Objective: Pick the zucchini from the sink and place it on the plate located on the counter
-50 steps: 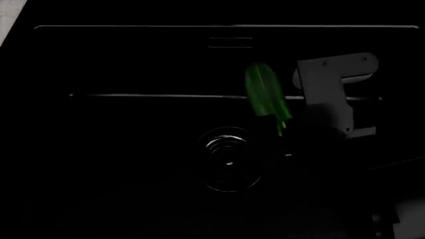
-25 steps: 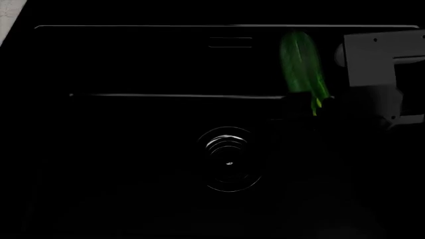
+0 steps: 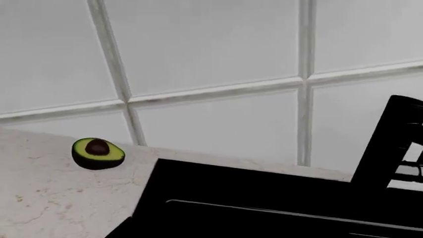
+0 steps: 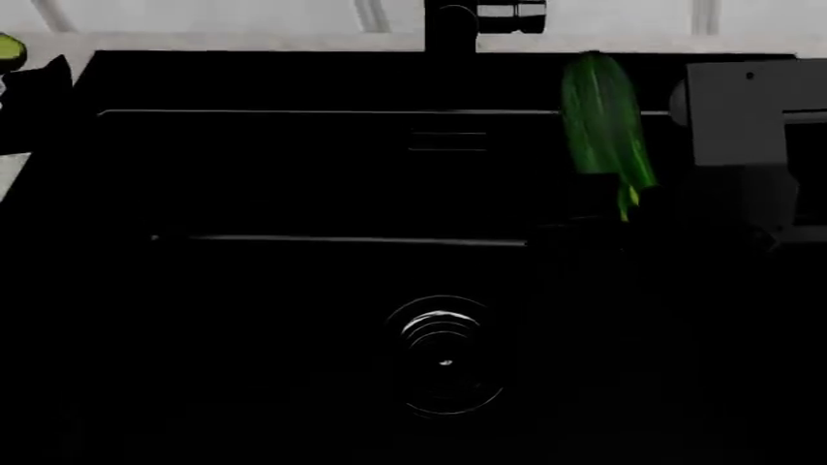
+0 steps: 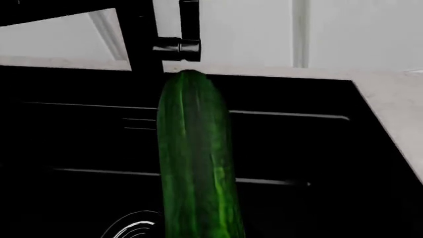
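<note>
The zucchini (image 4: 601,116) is a glossy dark green cylinder, held nearly upright above the right part of the black sink (image 4: 259,291). My right gripper (image 4: 627,218) is shut on its lower, yellow-streaked end; the black fingers hardly show against the basin. In the right wrist view the zucchini (image 5: 195,163) stands up the middle, its tip toward the faucet (image 5: 178,47). A black shape at the far left of the head view (image 4: 37,102) looks like my left gripper; its jaws do not show. The plate is out of view.
The faucet (image 4: 452,24) stands behind the sink, the drain (image 4: 446,354) in the basin floor. A halved avocado (image 3: 98,153) lies on the marble-look counter (image 3: 53,198) left of the sink, by the tiled wall. Counter also runs along the sink's right side (image 5: 396,104).
My right gripper has carried the zucchini up and to the right, out of the basin. The head view has shifted, so the faucet, wall and avocado now show.
</note>
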### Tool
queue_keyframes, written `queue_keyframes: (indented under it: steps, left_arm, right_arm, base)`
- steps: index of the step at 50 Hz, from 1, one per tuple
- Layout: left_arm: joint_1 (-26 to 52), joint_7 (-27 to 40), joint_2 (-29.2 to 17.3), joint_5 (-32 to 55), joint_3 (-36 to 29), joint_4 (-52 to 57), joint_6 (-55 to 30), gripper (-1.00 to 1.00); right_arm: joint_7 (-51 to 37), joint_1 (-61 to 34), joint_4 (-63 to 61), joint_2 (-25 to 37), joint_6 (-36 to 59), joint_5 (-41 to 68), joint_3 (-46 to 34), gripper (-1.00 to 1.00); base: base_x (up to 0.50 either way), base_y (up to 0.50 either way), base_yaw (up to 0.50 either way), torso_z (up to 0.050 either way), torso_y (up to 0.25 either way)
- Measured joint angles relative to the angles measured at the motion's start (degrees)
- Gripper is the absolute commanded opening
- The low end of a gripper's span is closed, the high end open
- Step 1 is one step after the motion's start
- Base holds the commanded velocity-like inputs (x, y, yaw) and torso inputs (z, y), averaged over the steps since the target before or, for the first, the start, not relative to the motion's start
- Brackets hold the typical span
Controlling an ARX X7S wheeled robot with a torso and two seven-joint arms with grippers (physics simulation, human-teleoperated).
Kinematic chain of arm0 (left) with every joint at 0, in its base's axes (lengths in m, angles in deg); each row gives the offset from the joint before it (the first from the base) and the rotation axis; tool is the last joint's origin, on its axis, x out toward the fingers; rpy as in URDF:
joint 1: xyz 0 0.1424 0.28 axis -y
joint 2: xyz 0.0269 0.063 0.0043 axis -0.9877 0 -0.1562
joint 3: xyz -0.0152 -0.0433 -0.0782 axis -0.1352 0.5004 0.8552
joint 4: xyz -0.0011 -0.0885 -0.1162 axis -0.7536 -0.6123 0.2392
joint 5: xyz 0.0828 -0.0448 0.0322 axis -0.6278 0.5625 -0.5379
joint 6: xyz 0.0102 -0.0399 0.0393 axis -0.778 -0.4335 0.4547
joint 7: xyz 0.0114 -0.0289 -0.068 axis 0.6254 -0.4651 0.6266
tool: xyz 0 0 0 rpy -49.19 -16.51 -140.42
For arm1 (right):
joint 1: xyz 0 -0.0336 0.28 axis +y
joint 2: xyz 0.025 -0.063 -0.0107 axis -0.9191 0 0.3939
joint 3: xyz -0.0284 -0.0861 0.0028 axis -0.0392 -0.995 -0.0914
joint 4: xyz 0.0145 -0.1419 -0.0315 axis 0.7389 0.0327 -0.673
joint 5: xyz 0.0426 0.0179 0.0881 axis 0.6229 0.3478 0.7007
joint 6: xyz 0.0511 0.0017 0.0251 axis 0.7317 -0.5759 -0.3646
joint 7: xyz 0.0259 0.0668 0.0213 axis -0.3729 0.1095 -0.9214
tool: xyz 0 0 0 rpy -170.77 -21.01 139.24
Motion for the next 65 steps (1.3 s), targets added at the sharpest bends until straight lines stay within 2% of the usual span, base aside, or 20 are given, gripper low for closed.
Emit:
queue_keyframes:
  steps: [33, 41, 65]
  left_arm:
    - [0.1, 1.0, -0.1, 1.2, 0.2, 0.9, -0.8, 1.0]
    - [0.1, 1.0, -0.4, 1.2, -0.2, 1.0, -0.6, 1.0]
    - [-0.2, 1.7, -1.0, 1.9, 0.2, 2.0, -0.8, 1.0]
  right_arm:
    - [-1.6, 1.1, 0.0, 0.8, -1.4, 1.2, -0.3, -1.0]
    - [-1.7, 1.0, -0.1, 1.0, -2.0, 1.4, -0.9, -1.0]
    - [-2.2, 0.5, 0.1, 0.9, -3.1, 2.4, -1.6, -1.0]
  base:
    - [0.0, 0.0, 0.0, 0.0, 0.25]
    - [-0.02, 0.0, 0.0, 0.0, 0.0]
    - [-0.34, 0.0, 0.0, 0.0, 0.0]
